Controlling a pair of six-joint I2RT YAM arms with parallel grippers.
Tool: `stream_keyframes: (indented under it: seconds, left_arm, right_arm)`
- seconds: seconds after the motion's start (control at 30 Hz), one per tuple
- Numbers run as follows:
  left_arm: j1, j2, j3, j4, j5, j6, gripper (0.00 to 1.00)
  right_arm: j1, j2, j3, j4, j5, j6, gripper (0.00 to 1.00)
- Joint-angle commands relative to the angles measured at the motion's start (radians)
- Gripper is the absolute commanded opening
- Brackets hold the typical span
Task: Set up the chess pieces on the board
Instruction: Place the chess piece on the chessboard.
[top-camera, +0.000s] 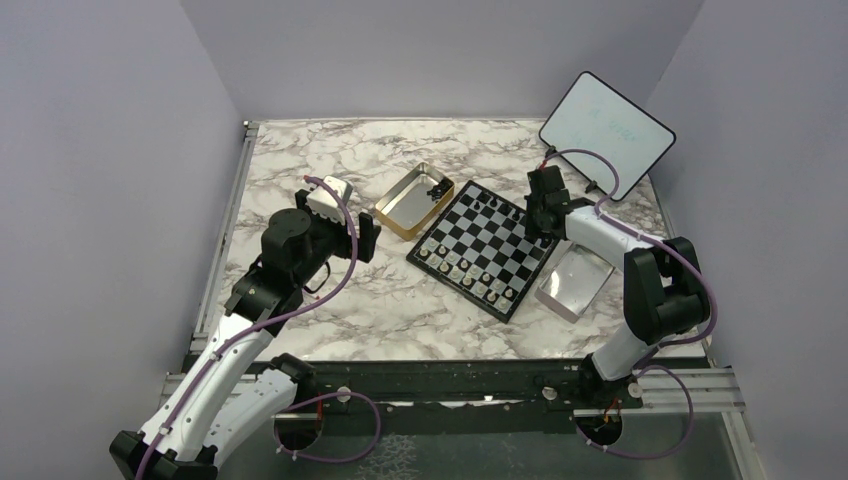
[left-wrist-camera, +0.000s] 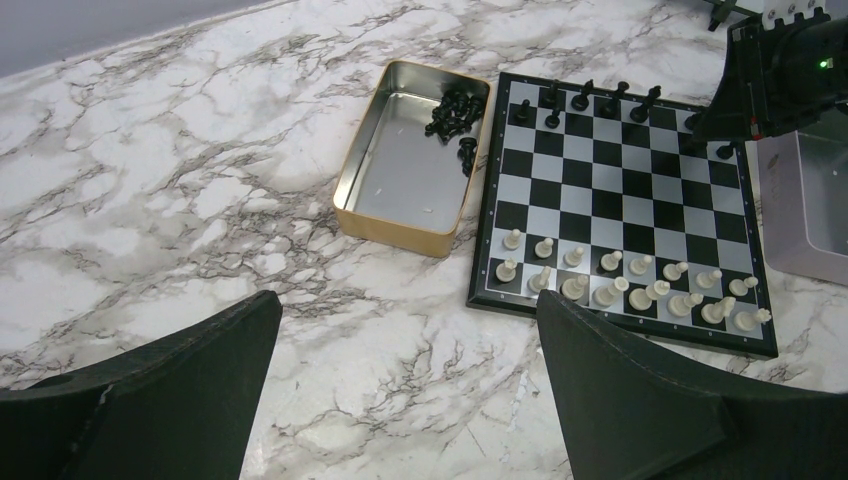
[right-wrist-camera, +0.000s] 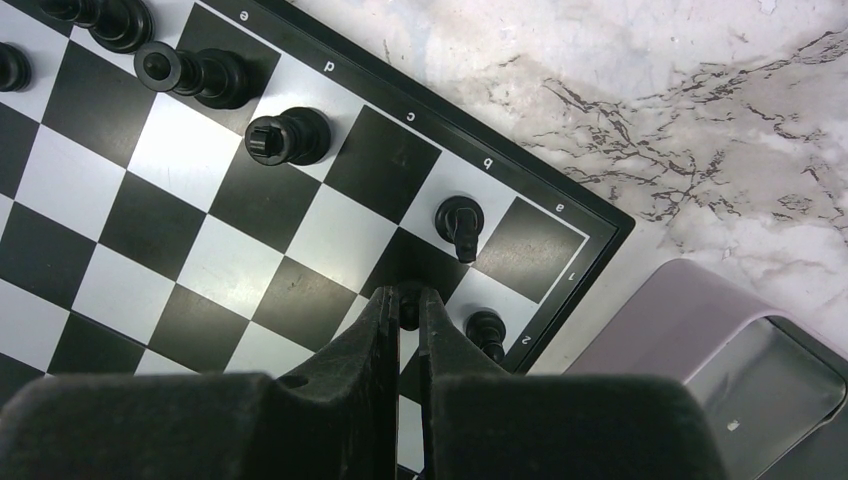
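Marble-patterned tabletop (top-camera: 400, 310) bears the small black-and-white checked board (top-camera: 490, 240), where the right gripper (right-wrist-camera: 404, 300) pinches a tiny black chess piece (right-wrist-camera: 408, 310) near its corner, apparently for placing, while the left gripper (left-wrist-camera: 410, 380) stands wide open, clear.

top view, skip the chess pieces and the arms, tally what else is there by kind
chessboard: 1
gold tin: 1
pale tray: 1
white tablet: 1
total: 4
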Motion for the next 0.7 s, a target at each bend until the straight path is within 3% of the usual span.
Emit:
stream_keyframes:
  seconds: [0.0,0.33,0.67]
  left_arm:
    - [-0.003,-0.015,-0.008,0.007,-0.021,0.008,0.99]
    - [-0.003,-0.016,-0.008,0.008,-0.021,0.009,0.99]
    - [-0.003,-0.012,-0.01,0.008,-0.021,0.008,0.99]
  right_arm:
    - [-0.009,0.015,-0.011,0.009,-0.017,0.01,0.12]
    - [-0.009,0.026,-0.019,0.024,-0.018,0.012,0.14]
    - [-0.009,0.007,-0.011,0.015,-0.022,0.021,0.24]
